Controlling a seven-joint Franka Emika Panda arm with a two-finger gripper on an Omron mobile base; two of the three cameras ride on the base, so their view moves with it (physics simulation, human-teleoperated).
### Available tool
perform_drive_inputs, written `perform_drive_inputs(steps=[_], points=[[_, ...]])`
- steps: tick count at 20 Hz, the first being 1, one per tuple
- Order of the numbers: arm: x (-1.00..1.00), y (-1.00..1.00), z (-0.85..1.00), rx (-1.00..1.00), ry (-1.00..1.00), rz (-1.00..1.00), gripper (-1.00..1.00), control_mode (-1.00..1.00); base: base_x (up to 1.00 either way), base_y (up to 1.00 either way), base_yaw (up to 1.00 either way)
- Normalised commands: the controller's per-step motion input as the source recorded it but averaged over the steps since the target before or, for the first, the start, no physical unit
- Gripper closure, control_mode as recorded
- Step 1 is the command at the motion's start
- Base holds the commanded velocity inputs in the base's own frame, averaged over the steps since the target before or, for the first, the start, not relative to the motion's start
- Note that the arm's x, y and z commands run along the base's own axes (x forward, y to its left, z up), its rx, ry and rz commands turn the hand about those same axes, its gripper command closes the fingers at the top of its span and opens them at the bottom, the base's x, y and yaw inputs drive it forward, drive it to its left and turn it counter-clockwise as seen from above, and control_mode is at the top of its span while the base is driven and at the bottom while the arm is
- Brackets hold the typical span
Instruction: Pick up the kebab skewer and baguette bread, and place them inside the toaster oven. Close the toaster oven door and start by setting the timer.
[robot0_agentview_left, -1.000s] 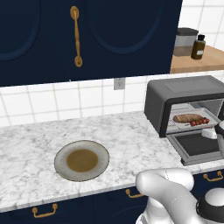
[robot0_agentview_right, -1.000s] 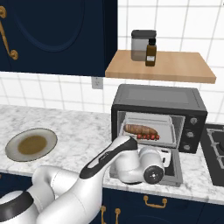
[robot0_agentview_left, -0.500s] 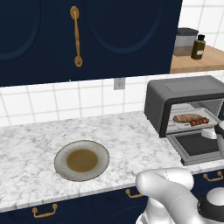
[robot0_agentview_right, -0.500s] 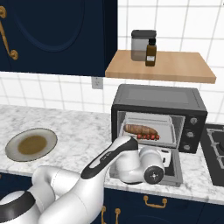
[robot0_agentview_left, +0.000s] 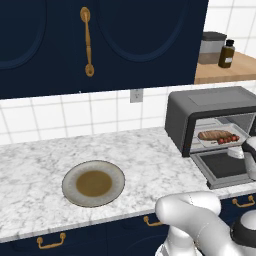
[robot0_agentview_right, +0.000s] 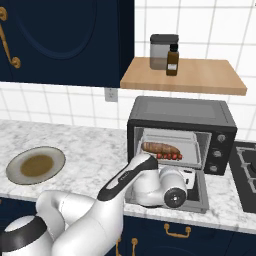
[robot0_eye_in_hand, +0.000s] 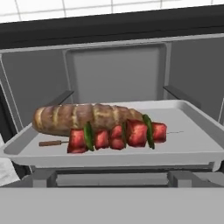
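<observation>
Fingers spread wide, empty. Risk: clipping tray (robot0_eye_in_hand: 192, 144) on lifting door (robot0_agentview_right: 197, 197), nudging skewer (robot0_eye_in_hand: 116, 135) and bread (robot0_eye_in_hand: 83, 117) off.

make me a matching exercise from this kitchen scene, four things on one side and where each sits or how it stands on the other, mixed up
Things:
1. baguette bread
2. toaster oven door
3. brown plate
4. dark bottle

Places or states:
A. on the wooden shelf, beside a grey canister
B. on the tray in the toaster oven, just behind the kebab skewer
C. folded down, open
D. bare on the marble counter, left of the toaster oven

Pairs: 1-B, 2-C, 3-D, 4-A
</observation>
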Motion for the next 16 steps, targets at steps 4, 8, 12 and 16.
perform_drive_inputs(steps=[4, 8, 12, 16], points=[[0.31, 0.02, -0.09, -0.11, -0.01, 0.00, -1.00, -1.00, 0.00, 0.00, 0.00], [0.29, 0.01, 0.00, -0.02, 0.00, 0.00, -1.00, -1.00, 0.00, 0.00, 0.00], [0.05, 0.00, -0.03, 0.00, 0.00, 0.00, -1.00, -1.00, 0.00, 0.00, 0.00], [0.00, 0.00, -0.08, 0.02, 0.00, 0.00, -1.00, -1.00, 0.00, 0.00, 0.00]])
